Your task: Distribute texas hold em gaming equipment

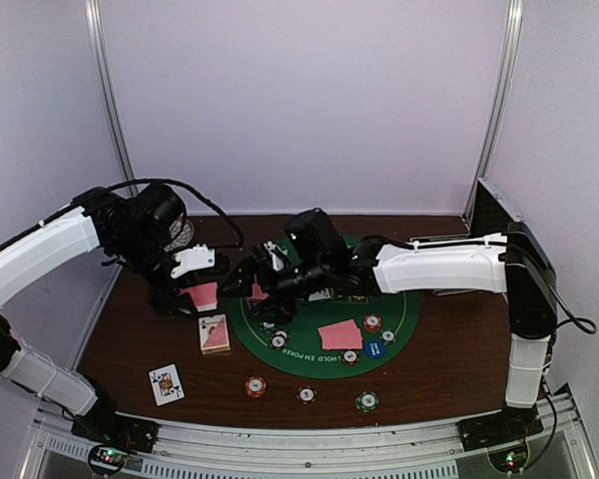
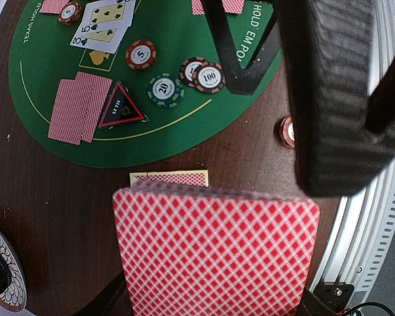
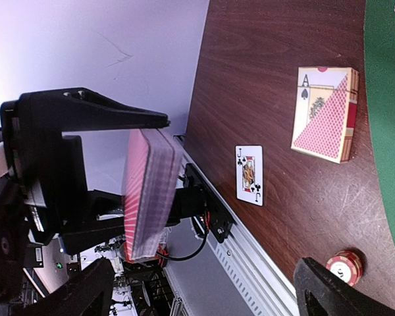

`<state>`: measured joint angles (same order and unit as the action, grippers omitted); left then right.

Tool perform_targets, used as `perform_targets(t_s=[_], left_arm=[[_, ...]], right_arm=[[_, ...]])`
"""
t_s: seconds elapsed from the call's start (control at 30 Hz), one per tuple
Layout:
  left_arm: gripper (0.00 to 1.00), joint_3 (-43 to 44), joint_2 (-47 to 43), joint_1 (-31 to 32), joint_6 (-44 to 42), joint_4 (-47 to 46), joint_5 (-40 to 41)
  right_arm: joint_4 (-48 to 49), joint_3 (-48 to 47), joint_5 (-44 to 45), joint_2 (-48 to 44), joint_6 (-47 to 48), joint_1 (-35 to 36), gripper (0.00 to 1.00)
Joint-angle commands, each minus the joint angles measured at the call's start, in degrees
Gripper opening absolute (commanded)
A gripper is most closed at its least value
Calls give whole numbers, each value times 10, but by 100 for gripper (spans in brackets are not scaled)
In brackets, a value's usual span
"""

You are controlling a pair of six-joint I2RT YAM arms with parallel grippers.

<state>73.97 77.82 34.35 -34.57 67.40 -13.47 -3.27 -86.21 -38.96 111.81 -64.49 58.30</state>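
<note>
Left gripper (image 1: 195, 288): closed on the deck, pinching it by opposite edges.
Deck (image 2: 217, 253): a thick red-backed stack held off the table (image 1: 130, 339), over bare wood just beside the left edge of the green mat (image 1: 404, 324).
Right gripper (image 1: 261, 284): fingers spread wide with nothing between them. It faces the deck from near by and does not touch it.
Face-down pair (image 2: 79, 108): 2 overlapping cards lying on the mat. The overhead view shows another such pair on the mat's near side.
Red triangle (image 2: 122, 108): lies flat on the mat, touching that pair's edge.
Face-up cards (image 2: 105, 23): a small overlapping fan on the mat with a 5 of clubs legible. The exact count cannot be told.
Chips (image 2: 164, 90): several lie scattered on the mat. 3 more sit on the wood near the front edge, well apart from one another.
Jack (image 3: 249, 174): lies face up on bare wood, beside the card box (image 3: 324, 113) and apart from it.
Done, as judged: some hands, some table cards and some chips are already laid out.
Left, as judged: most of the deck is undealt, and the wide right gripper seems placed to draw the next card.
</note>
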Motion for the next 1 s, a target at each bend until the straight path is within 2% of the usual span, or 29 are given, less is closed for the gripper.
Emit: perform_targets(t_s=[0.0,0.57,0.97], left_arm=[[22,20,2,-2,1,-21,0],[22,20,-3,-2,3,-22,-1],[22,22,-7,-2,5,-21,-1]], right_arm=[[82,-10,-13,8,-40,7,99],[139,-83,-24,87,-85,17,95],[240,-83,-4,140,-158,25,90]])
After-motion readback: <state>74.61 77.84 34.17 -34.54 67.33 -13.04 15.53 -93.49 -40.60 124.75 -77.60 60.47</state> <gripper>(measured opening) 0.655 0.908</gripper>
